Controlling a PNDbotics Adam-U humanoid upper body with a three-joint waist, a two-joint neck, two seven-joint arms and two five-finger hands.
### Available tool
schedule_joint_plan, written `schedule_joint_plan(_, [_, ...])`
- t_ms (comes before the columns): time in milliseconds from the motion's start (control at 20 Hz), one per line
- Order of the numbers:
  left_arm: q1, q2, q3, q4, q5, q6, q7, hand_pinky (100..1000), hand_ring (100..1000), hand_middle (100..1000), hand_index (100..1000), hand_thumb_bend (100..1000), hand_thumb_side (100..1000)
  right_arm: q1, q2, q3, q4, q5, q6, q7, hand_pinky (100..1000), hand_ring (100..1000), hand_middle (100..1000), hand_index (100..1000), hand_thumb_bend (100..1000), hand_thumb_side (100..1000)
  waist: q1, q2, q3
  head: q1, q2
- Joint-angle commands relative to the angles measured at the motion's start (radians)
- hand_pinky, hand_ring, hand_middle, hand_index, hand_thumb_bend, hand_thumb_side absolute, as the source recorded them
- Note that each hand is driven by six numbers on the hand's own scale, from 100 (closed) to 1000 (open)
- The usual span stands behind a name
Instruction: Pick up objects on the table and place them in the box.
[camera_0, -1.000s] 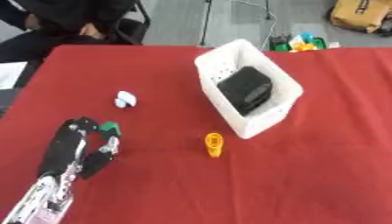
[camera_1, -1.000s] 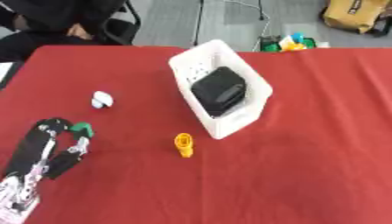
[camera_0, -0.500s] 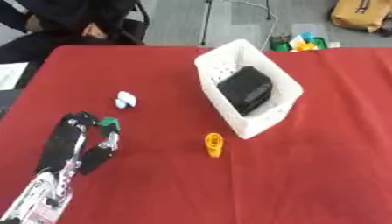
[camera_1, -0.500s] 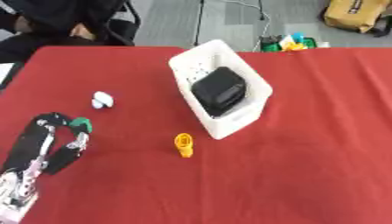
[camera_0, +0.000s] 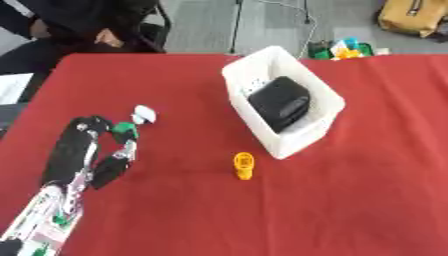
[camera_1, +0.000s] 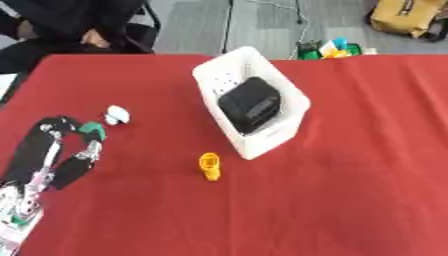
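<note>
My left hand (camera_0: 83, 150) lies over the red table (camera_0: 350, 200) at the left, its fingers curled round a small green object (camera_0: 124, 131). A small white object (camera_0: 144, 115) rests just beyond the fingertips, up and to the right. A small orange object (camera_0: 244, 165) stands near the middle of the table. The white box (camera_0: 325, 102) sits askew beyond it with a black object (camera_0: 280, 102) inside. The right hand shows in neither view.
A white sheet (camera_0: 10, 87) lies at the table's far left edge. Colourful items (camera_0: 346, 49) and a tan bag (camera_0: 413, 16) sit on the floor beyond the table. A seated person (camera_0: 79, 22) is at the far left edge.
My left hand has moved up the table toward the white object, carrying the green object along. The other things have stayed in place.
</note>
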Motion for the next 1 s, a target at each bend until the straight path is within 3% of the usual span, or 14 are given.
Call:
schedule_joint_plan(50, [-0.024,0.043,0.003,-0.029,0.009,-0.002,-0.004,1000,805,687,612,100,830,-0.006,-0.016,-0.002,-0.023,-0.006,0.002,0.001,764,774,644,732,100,1000,0.001,-0.026,0.001,0.002,-0.001])
schedule_joint_plan(1000, [-0.148,0.077,-0.037,-0.054,0.030,-0.024,-0.045,992,799,678,606,100,794,-0.001,-0.022,0.003,-0.023,-0.013,0.010,0.005,765,776,644,732,100,1000,0.013,-0.042,-0.006,0.007,0.008])
